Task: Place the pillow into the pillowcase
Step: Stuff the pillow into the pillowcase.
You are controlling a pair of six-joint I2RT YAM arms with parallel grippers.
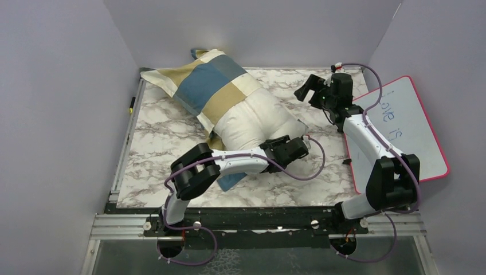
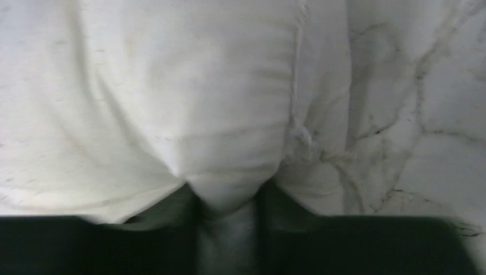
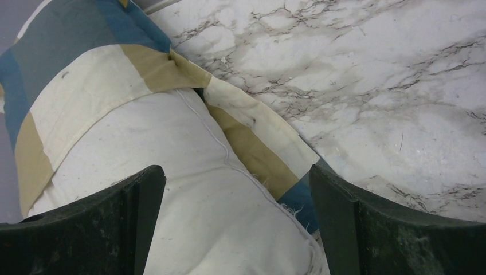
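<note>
**A:** where's the pillow [image 1: 258, 117]?

**B:** half swallowed by the pillowcase [image 1: 206, 86], rest poking out its mouth. Left gripper [image 2: 226, 209], just a dark blur, pinches that bare end; right gripper [image 3: 235, 172] gapes wide near the mouth.

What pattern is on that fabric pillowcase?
Large blue, tan and cream blocks cover the thin fabric pillowcase; top view best.
</note>
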